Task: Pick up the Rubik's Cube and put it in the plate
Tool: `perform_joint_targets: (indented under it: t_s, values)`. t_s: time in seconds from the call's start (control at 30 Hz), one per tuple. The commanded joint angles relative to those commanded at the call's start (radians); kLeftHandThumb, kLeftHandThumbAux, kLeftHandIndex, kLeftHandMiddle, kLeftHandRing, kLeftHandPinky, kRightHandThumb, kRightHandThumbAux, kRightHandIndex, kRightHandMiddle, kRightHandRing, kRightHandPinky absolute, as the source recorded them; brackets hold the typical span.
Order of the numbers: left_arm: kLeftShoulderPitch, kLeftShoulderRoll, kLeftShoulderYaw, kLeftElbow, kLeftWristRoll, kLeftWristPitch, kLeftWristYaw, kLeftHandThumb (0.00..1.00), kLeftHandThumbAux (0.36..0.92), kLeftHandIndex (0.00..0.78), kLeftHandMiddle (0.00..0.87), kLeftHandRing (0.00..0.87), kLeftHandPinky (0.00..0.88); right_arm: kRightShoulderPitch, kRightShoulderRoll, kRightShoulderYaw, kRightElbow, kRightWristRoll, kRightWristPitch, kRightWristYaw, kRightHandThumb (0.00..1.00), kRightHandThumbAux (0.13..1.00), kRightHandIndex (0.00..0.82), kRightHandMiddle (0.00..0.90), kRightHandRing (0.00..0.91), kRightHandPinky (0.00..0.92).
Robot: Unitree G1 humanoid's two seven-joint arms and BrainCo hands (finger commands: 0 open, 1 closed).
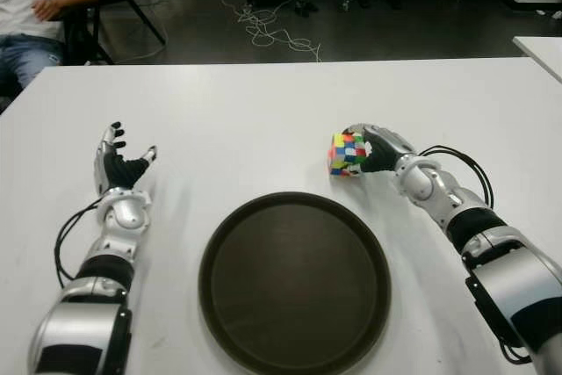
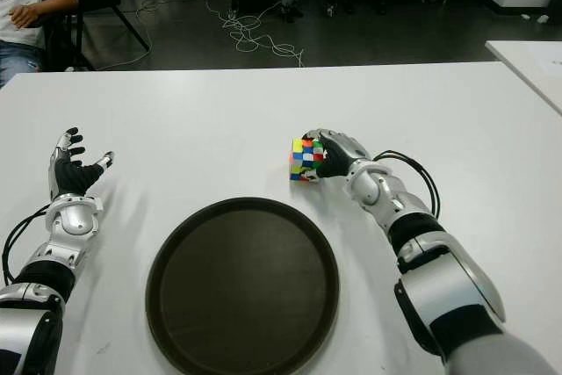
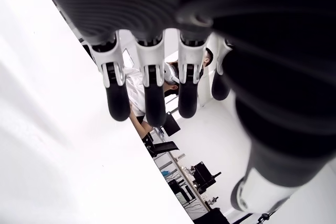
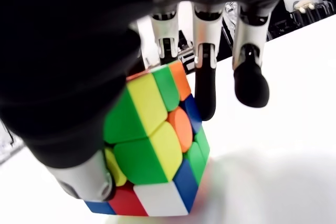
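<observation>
The Rubik's Cube (image 1: 346, 154) stands on the white table (image 1: 263, 120), just beyond the right rim of the round dark plate (image 1: 294, 283). My right hand (image 1: 363, 148) is wrapped around the cube's right side. In the right wrist view the thumb (image 4: 79, 177) presses on the cube (image 4: 152, 145) and the fingers (image 4: 206, 82) hang down beside it. My left hand (image 1: 123, 162) shows at the table's left, left of the plate, with straight spread fingers (image 3: 152, 98) holding nothing.
A person (image 1: 35, 6) sits on a chair beyond the table's far left corner. Cables (image 1: 263, 28) lie on the floor behind the table. The corner of another white table (image 1: 540, 46) shows at the right edge.
</observation>
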Motion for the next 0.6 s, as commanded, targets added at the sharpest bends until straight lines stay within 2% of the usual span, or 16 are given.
perform_joint_targets:
  t_s: [0.27,0.6]
  values:
    - [-0.004,0.003,-0.002,0.009,0.003,-0.002,0.001,0.188,0.769,0.124,0.195,0.211,0.263,0.002,0.01,-0.107,-0.012,0.114,0.003,0.028,0.292,0.834,0.647,0.795,0.802,0.789]
    - [-0.004,0.005,-0.001,0.012,0.002,-0.003,0.001,0.215,0.759,0.122,0.185,0.196,0.237,0.022,0.006,-0.199,-0.037,0.208,-0.073,0.04,0.206,0.825,0.651,0.802,0.817,0.804]
